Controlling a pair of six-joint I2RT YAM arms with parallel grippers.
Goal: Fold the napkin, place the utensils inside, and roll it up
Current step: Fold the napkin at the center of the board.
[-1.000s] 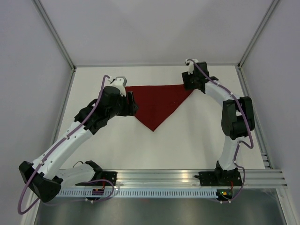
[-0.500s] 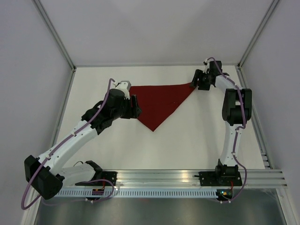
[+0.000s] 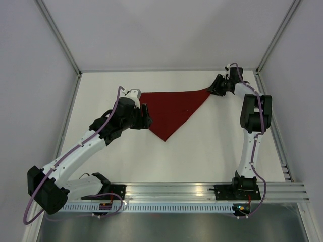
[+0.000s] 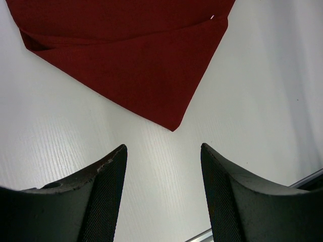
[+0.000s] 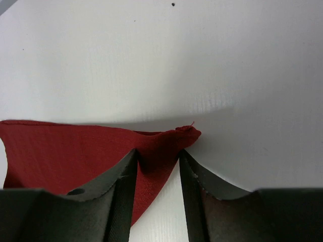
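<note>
The dark red napkin [image 3: 170,111] lies folded into a triangle on the white table, long edge at the back, point toward me. My left gripper [image 3: 144,116] hovers at its left corner, open and empty; in the left wrist view [image 4: 162,149] the napkin's point [image 4: 174,126] lies just ahead of the fingertips. My right gripper [image 3: 214,89] is at the napkin's right corner. In the right wrist view [image 5: 157,152] the puckered corner [image 5: 184,135] sits between the fingertips, jaws apart with table showing between them. The fork is out of view.
The white table [image 3: 212,146] is bounded by grey walls at the back and sides. A metal rail [image 3: 202,189] with the arm bases runs along the near edge.
My right gripper has swung right and back, from over the napkin's right corner to its tip, which now reaches a little further right. My left gripper has shifted slightly right.
</note>
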